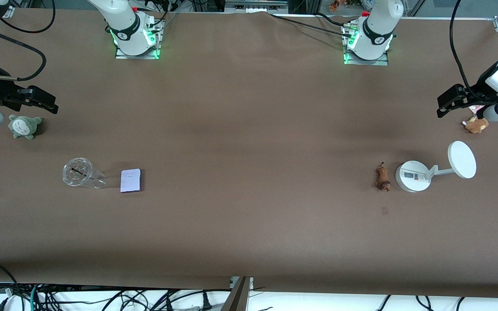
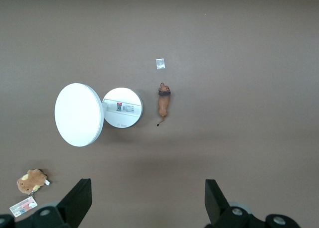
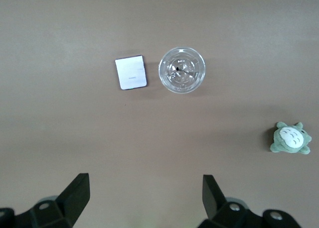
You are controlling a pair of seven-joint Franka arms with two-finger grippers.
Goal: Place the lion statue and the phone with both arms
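Note:
The lion statue (image 1: 382, 177), a tiny orange-brown figurine, lies on the table beside the round base of a white stand (image 1: 413, 176); it also shows in the left wrist view (image 2: 164, 101). The phone (image 1: 130, 180), a flat pale-lavender rectangle, lies beside a clear cup (image 1: 78, 172); it also shows in the right wrist view (image 3: 131, 72). My left gripper (image 1: 448, 103) is open and empty, up over the table at the left arm's end (image 2: 148, 183). My right gripper (image 1: 43, 103) is open and empty, up over the right arm's end (image 3: 144, 178).
The stand's white disc (image 1: 462, 159) sticks out toward the left arm's end. A brown plush with a tag (image 1: 476, 125) lies under the left gripper. A grey-green plush (image 1: 24, 126) lies under the right gripper. A small pale mark (image 1: 384, 210) is nearer the camera than the lion.

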